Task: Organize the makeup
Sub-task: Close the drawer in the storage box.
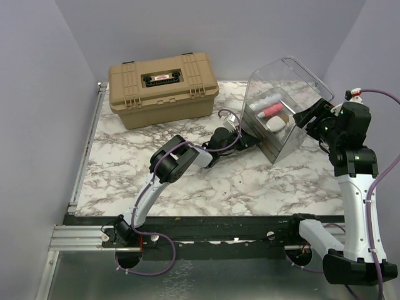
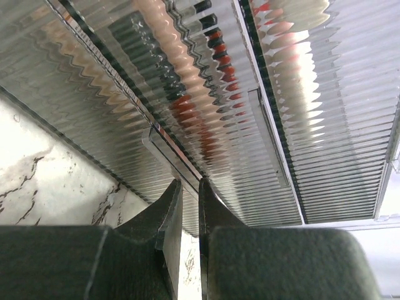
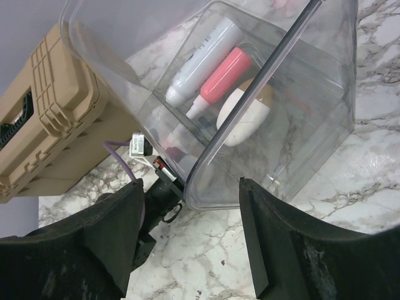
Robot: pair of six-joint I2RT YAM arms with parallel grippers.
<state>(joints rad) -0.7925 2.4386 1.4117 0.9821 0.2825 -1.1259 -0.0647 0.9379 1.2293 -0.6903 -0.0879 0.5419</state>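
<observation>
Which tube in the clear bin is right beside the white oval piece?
The pink tube. It lies between the white tube and the white oval piece, so the white tube is one place further from the oval.

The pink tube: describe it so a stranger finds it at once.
Find the tilted clear plastic bin right of the tan hard case. Inside, the pink tube lies between a white tube and a white oval piece; it alone is pink.
</observation>
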